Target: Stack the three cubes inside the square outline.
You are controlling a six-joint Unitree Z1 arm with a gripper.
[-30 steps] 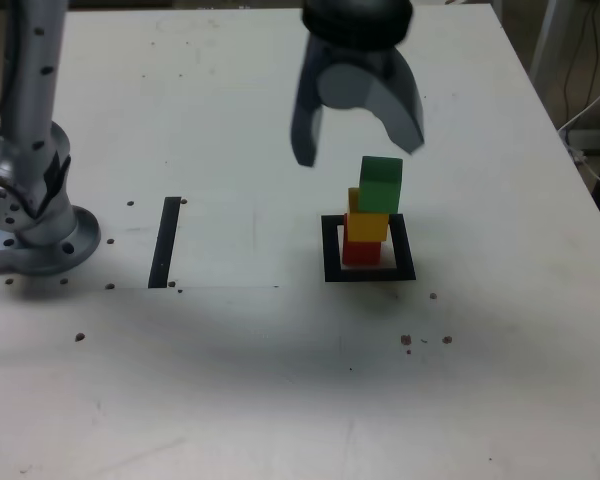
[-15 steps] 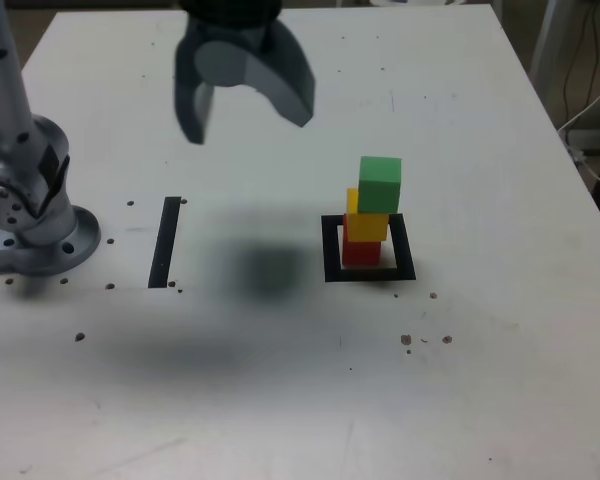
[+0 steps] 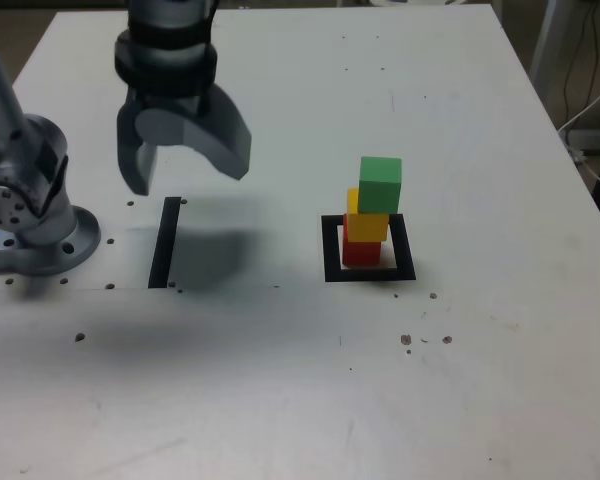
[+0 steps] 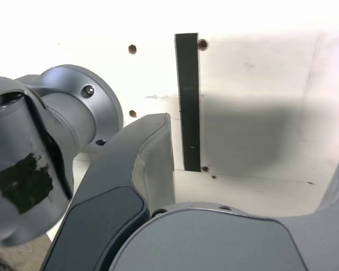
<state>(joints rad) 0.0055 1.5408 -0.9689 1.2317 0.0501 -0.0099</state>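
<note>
End effector point(image 3: 185, 165): jaws wide, empty, above black stripe point(image 3: 165, 241). Cube stack point(image 3: 373, 212), in square outline point(image 3: 330, 250), lies well apart toward exterior view's right.

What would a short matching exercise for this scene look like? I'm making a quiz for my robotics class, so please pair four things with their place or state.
Things:
1. green cube
2. red cube
3. gripper
4. black stripe

Places or states:
A. open, above the table
B. top of the stack
C. flat on the table, to the exterior view's left of the square outline
D. bottom of the stack

Pairs: 1-B, 2-D, 3-A, 4-C
</note>
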